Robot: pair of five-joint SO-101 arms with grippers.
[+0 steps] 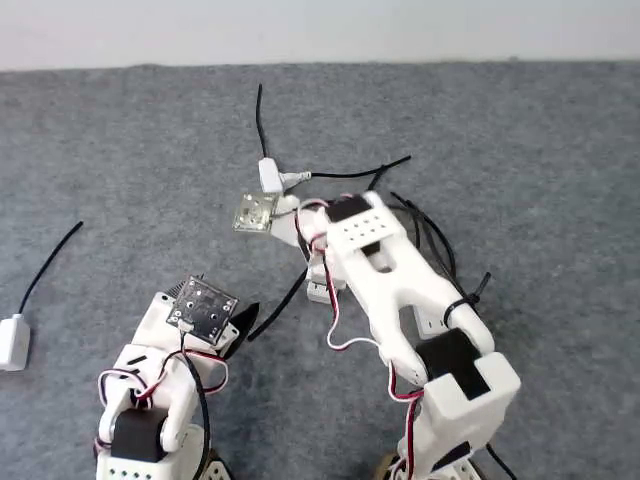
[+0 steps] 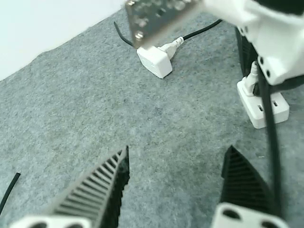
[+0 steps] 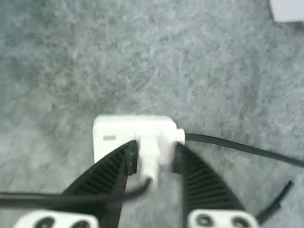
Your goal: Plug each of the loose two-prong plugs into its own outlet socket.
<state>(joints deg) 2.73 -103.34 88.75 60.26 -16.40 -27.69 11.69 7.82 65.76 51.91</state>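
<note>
My right gripper point(image 3: 154, 153) is opening around a white two-prong plug point(image 3: 156, 145) that sits against a white outlet block point(image 3: 124, 131) on the grey carpet; its black cable point(image 3: 237, 148) trails away. In the high view this gripper point(image 1: 318, 272) stands over the block point(image 1: 320, 292) at mid table. My left gripper point(image 2: 175, 159) is open and holds nothing, raised over bare carpet, with the outlet block point(image 2: 266, 105) ahead of it. In the high view the left gripper point(image 1: 240, 322) is near the front left. Another white corded plug point(image 1: 270, 177) point(image 2: 154, 61) lies farther back.
A third white block point(image 1: 12, 342) with a black cable point(image 1: 50, 255) lies at the far left edge. Several black cables point(image 1: 425, 235) loop around the right arm. The pale wall point(image 1: 320, 30) borders the carpet at the back.
</note>
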